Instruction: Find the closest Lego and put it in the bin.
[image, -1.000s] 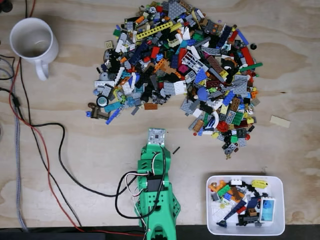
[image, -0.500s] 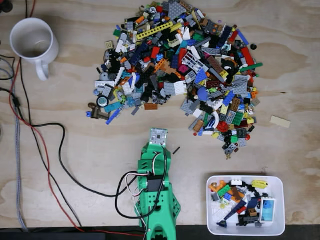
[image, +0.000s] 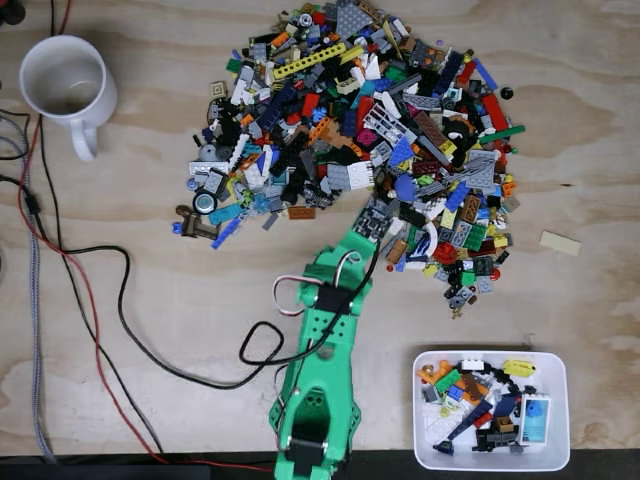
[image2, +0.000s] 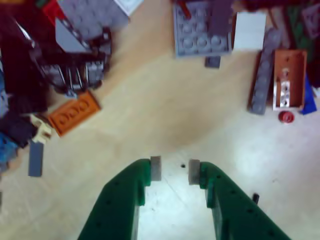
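Observation:
A big heap of mixed Lego pieces (image: 350, 130) covers the upper middle of the wooden table in the fixed view. My green gripper (image: 362, 232) reaches up and to the right, and its tip is at the heap's lower edge. In the wrist view the gripper (image2: 175, 170) is open over bare wood, with nothing between its pads. Ahead of it lie a grey studded plate (image2: 202, 30), an orange brick (image2: 74, 112) to the left and an orange-brown brick (image2: 289, 80) to the right. The white bin (image: 560, 400) sits at the lower right and holds several pieces.
A white mug (image: 65, 85) stands at the upper left. Black and red cables (image: 120, 300) trail across the left side and loop beside the arm. A lone tan tile (image: 560, 242) lies right of the heap. Bare wood separates the heap from the bin.
The arm has swung from pointing straight up to leaning right and has stretched forward, bringing the gripper from bare wood to the heap's lower edge.

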